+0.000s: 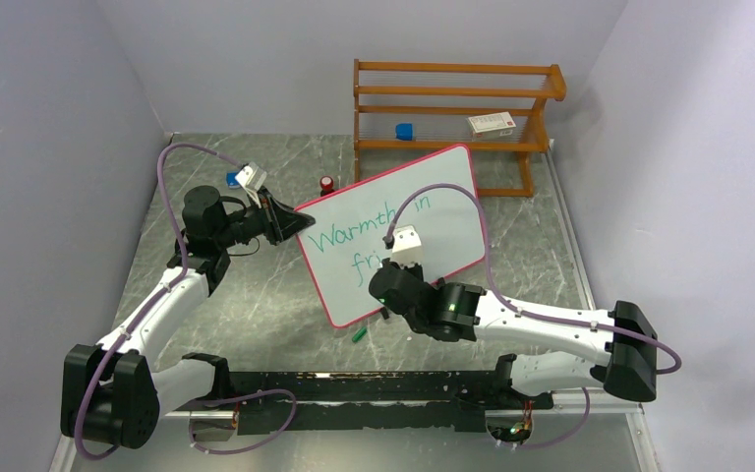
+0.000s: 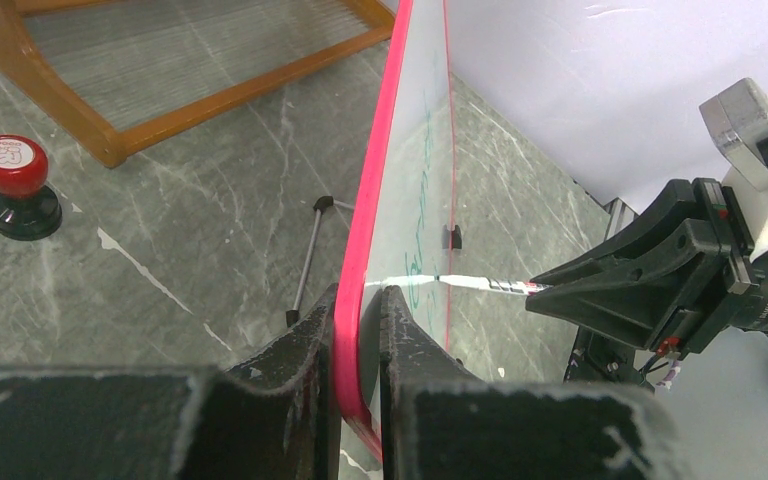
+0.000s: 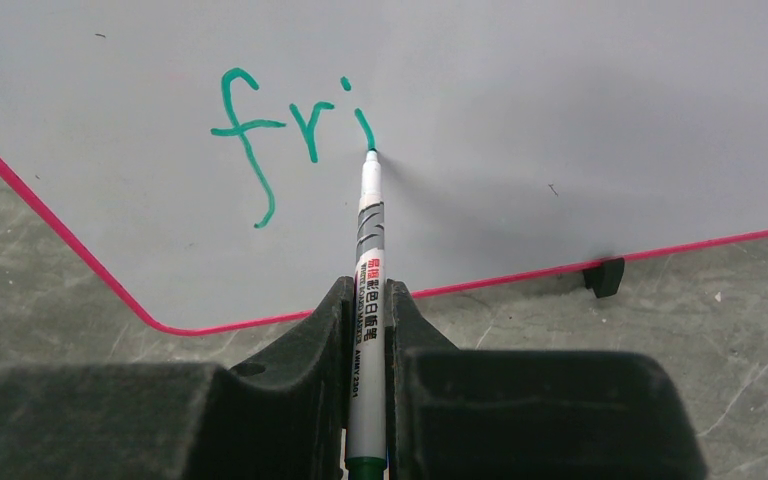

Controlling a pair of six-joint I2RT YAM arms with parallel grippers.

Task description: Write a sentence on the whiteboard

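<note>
While the right gripper (image 3: 365, 300), closed tight on the green marker (image 3: 370, 210), holds its tip on the whiteboard (image 1: 457, 167) just after "fri", the board stands tilted near the middle of the table (image 1: 256, 295). The closed left gripper (image 2: 358, 300) pinches its pink edge.

Risk: pen pressure could pivot the board about that pinch and skew strokes; the marker may slide in the jaws.

From above, the right gripper covers the second line's end. Rear prop (image 2: 310, 250) barely visible.

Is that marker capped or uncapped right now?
Uncapped: the slim white green-ink marker has its bare tip on the pink-framed white whiteboard, at the green letter i.
</note>
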